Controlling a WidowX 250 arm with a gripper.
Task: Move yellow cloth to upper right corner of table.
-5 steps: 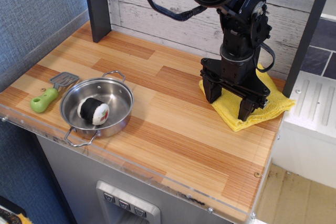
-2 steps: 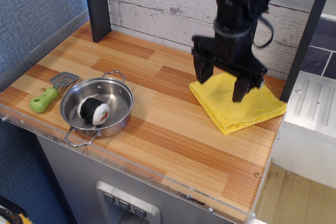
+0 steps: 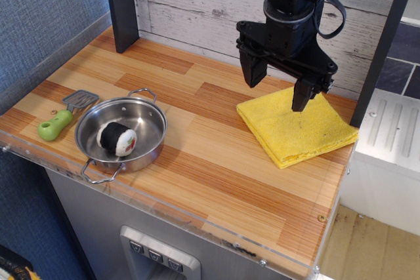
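The yellow cloth (image 3: 298,128) lies flat and folded on the wood-plank table (image 3: 210,155), at the right side near the back edge. My black gripper (image 3: 275,86) hangs above the cloth's far left corner, clear of it. Its two fingers (image 3: 302,94) are spread wide apart and hold nothing. The arm rises behind it toward the white plank wall.
A steel pan (image 3: 121,133) with a black-and-white roll (image 3: 117,139) in it stands at the front left. A green-handled spatula (image 3: 59,119) lies left of the pan. A dark post (image 3: 121,8) stands at the back left and another (image 3: 384,37) at the right edge.
My gripper has let go of the cloth and risen off it, moving back. The cloth, bunched under the fingers a second ago, now lies flat.
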